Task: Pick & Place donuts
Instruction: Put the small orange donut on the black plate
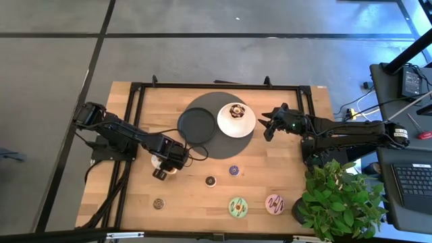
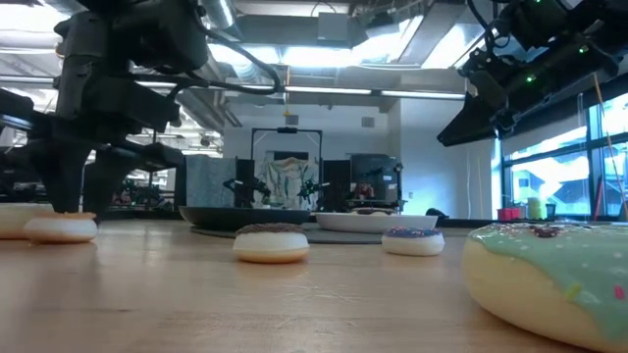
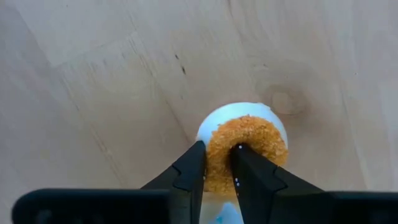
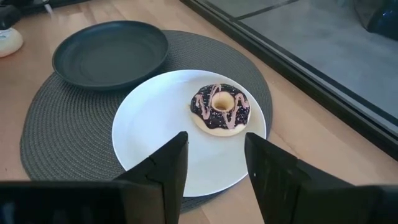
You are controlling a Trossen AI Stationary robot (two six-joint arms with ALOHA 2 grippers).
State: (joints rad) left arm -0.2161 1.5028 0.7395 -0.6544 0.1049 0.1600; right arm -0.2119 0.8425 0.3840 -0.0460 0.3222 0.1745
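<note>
My left gripper point(image 1: 162, 170) point(image 3: 216, 167) points down at a mini orange-topped donut point(image 3: 249, 140) point(image 2: 61, 227) with a white underside, near the table's left middle, and is shut on it. My right gripper point(image 1: 268, 125) point(image 4: 214, 165) hangs open above the right rim of the white plate point(image 1: 248, 127), touching nothing. A chocolate donut with pink icing lines point(image 4: 219, 107) point(image 1: 236, 111) lies flat on that plate. A purple mini donut point(image 1: 234, 170), two brown minis point(image 1: 210, 181) point(image 1: 158, 203), a green donut point(image 1: 237, 206) and a pink one point(image 1: 275, 203) lie flat on the wood. My left gripper pinches one side of the orange donut's ring point(image 3: 214, 152), with one finger point(image 3: 245, 168) at the hole and the other point(image 3: 191, 169) outside the rim. The fingers come from above, pointing down. In the low view the donut's underside point(image 2: 61, 235) rests on the table.
A black plate point(image 1: 196, 125) sits beside the white plate on a round grey mat point(image 1: 223, 150) at the table's far middle. A potted plant point(image 1: 337, 199) stands at the near right corner. A black frame rail point(image 1: 135, 135) runs along the left side. Bare wood lies between the mat and the near donuts.
</note>
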